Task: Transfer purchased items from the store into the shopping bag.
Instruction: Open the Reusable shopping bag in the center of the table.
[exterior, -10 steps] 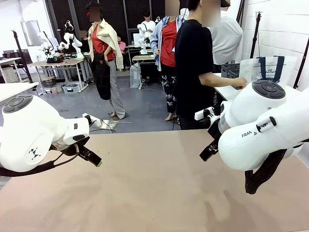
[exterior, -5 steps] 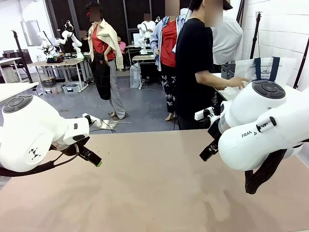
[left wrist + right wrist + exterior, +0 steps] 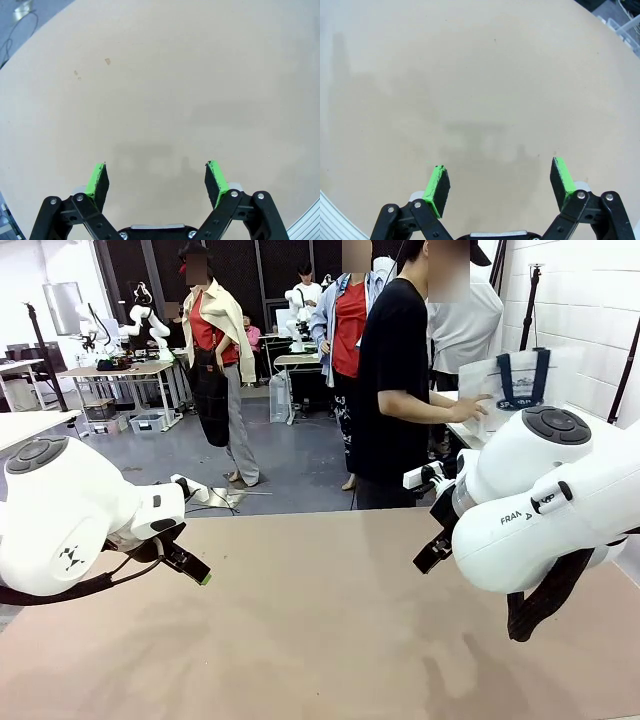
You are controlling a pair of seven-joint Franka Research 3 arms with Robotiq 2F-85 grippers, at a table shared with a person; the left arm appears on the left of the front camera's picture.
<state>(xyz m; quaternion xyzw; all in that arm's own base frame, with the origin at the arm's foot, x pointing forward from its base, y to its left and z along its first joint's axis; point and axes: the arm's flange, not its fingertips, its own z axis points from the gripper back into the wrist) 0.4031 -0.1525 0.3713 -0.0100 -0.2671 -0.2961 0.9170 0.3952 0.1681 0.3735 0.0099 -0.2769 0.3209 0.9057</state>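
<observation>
Although the tan table (image 3: 300,660) spans the whole foreground, the task's own work stands beyond its far edge. The left arm (image 3: 70,525) and the right arm (image 3: 545,505) hang low over the tabletop at either side, well apart. A person (image 3: 395,380) in a black shirt stands past the far edge, turned toward the shopping bag (image 3: 515,390). The bag stands upright at far right, behind the right arm's housing, and the person's hand (image 3: 468,408) reaches to its near side. The left gripper (image 3: 157,169) and the right gripper (image 3: 499,169) each hover above plain tabletop, jaws spread wide, with nothing between the green pads.

Judged step: the bag is being handled at the person's end, and the robot has not yet taken any part in the transfer. The next move would call for the bag or the goods to come within the arms' reach.

The right arm cuts off the bag's lower part. The purchased items cannot be made out through its wall. Whether the hand grips or merely touches the bag cannot be told.
</observation>
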